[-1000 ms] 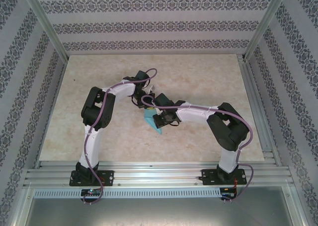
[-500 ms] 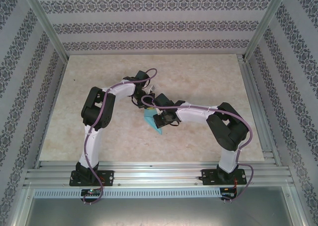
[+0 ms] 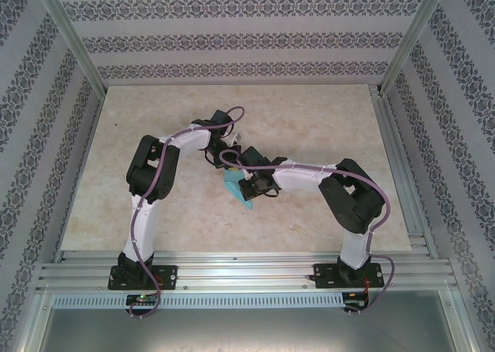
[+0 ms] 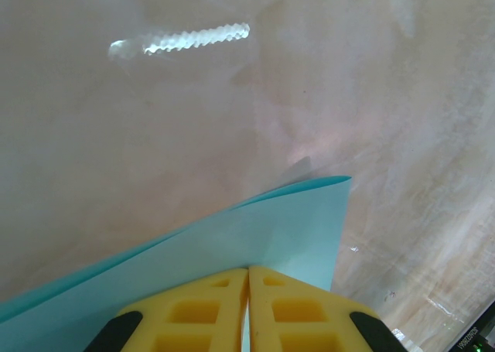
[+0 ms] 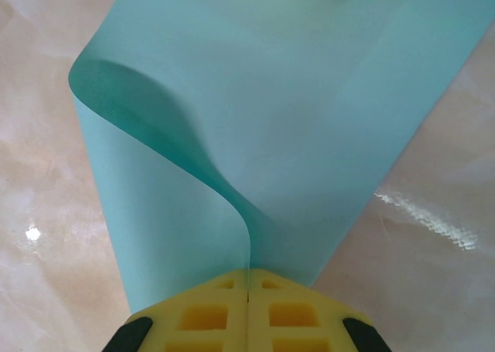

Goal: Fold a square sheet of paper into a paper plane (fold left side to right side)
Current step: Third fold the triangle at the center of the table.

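Top external: square sheet of paper (image 3: 236, 191) mostly hidden; left gripper (image 4: 247, 271) and right gripper (image 5: 247, 273) clamp it shut.

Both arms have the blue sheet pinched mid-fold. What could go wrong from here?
The sheet is only curled over at the right fingers, not creased, so edges may slip out of line when flattened. With the left fingers also clamped on it, pulling apart could tear the thin paper.
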`<move>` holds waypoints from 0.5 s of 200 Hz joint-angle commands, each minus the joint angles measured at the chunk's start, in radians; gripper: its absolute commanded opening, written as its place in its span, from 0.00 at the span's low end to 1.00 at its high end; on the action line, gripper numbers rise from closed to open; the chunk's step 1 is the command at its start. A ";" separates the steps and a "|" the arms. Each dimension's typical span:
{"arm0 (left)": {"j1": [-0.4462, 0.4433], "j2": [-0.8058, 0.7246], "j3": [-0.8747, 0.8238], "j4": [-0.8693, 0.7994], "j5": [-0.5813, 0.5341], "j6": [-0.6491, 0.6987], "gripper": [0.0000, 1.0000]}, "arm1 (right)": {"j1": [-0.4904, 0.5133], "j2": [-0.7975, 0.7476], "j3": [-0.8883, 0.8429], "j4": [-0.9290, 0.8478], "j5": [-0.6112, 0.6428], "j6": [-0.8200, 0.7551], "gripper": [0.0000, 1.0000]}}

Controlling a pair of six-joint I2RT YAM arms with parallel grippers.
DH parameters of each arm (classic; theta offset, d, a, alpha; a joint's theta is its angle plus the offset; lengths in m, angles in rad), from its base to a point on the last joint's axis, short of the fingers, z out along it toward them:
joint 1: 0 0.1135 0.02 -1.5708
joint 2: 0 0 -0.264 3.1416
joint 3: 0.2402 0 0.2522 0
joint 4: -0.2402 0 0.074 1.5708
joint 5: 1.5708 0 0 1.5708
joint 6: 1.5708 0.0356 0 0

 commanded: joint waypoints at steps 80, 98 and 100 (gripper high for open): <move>-0.028 0.069 -0.023 -0.021 -0.068 0.024 0.10 | -0.003 -0.003 0.012 -0.022 0.023 0.017 0.00; -0.029 0.069 -0.025 -0.023 -0.068 0.026 0.10 | -0.003 -0.004 0.010 -0.020 0.023 0.018 0.00; -0.028 0.069 -0.025 -0.024 -0.068 0.026 0.09 | -0.003 -0.005 0.009 -0.019 0.023 0.018 0.00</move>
